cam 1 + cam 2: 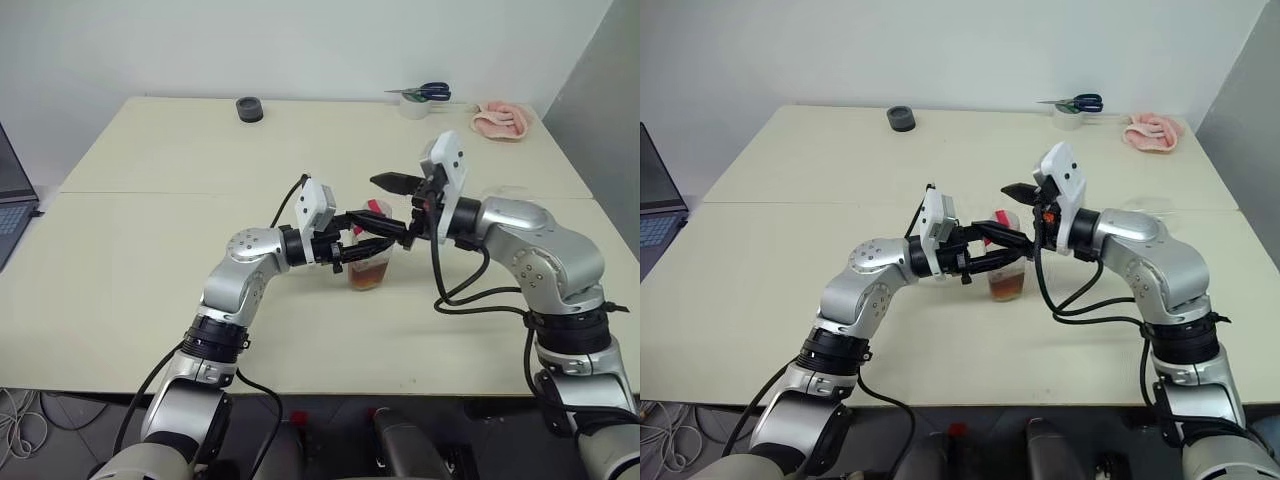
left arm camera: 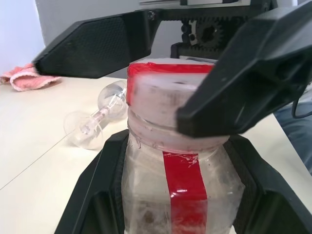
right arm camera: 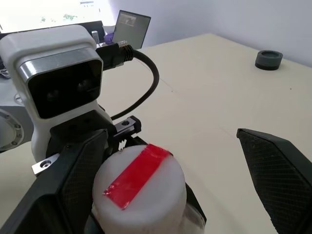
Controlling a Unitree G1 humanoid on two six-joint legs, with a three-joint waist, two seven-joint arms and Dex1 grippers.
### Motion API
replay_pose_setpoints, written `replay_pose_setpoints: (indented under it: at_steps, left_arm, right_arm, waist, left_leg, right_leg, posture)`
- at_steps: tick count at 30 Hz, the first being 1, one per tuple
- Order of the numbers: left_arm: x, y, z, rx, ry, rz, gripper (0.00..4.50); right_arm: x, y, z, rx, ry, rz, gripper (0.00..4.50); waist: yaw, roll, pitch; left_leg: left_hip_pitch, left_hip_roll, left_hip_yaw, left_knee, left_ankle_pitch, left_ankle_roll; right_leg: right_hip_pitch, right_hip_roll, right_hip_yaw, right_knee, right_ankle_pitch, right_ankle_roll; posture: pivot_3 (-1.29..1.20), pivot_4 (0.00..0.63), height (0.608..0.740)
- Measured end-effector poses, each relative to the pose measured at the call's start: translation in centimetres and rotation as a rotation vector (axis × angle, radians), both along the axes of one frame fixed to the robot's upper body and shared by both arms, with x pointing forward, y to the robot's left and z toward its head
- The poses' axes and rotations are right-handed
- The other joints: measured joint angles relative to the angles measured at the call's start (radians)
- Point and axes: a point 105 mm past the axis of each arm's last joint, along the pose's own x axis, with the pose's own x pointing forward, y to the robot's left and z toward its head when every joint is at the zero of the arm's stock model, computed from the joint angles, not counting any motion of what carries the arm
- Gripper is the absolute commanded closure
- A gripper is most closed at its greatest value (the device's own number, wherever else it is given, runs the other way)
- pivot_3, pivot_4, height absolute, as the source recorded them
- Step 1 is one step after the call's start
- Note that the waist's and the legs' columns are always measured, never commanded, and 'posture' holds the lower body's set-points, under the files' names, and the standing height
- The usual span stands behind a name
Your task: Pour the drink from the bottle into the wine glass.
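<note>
The bottle is held upright in the air above the middle of the table, and my left gripper is shut on its body from the left. A little reddish-brown drink sits in its bottom. A red label strip runs down its side, and the cap is white with red tape across the top. My right gripper is open, its fingers on either side of the cap, one close to it and the other well clear. The wine glass lies on its side on the table beyond the bottle.
At the far edge of the table are a black round object, scissors on a tape roll and a pink cloth. A laptop sits off the table's left side. A seam crosses the tabletop.
</note>
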Motion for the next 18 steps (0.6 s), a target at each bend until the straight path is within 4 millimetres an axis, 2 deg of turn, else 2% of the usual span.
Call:
replay_pose_setpoints:
  at_steps: [18]
  left_arm:
    - [0.0, 0.1, 0.0, 0.003, -0.002, 0.000, 2.32]
  right_arm:
    - [-1.1, -2.3, -0.2, -0.025, 0.034, 0.039, 0.00]
  waist:
    - [0.000, 0.000, 0.000]
  left_leg:
    - [0.000, 0.000, 0.000, 0.000, 0.000, 0.000]
  right_leg:
    - [0.000, 0.000, 0.000, 0.000, 0.000, 0.000]
  posture:
    - [0.00, 0.150, 0.740]
